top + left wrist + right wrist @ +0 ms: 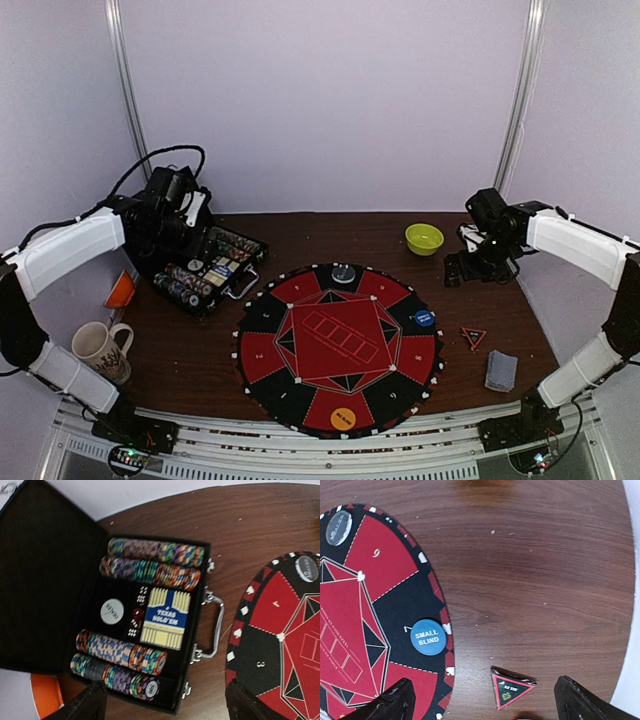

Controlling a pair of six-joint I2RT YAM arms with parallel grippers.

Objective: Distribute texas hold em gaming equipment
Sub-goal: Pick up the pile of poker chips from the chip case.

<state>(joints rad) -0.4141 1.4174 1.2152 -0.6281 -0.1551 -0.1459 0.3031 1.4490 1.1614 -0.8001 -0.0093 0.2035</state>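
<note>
Chip rows (152, 567) in case (45, 580), just ahead of left tool (165, 702).

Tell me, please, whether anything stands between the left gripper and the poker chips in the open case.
Nothing visible does: the case lid is swung back, the chip rows lie uncovered, and the left gripper hangs open above them.

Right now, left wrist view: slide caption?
Open black case with four chip rows, card box, dice and dealer button, beside the red-and-black mat.
</note>
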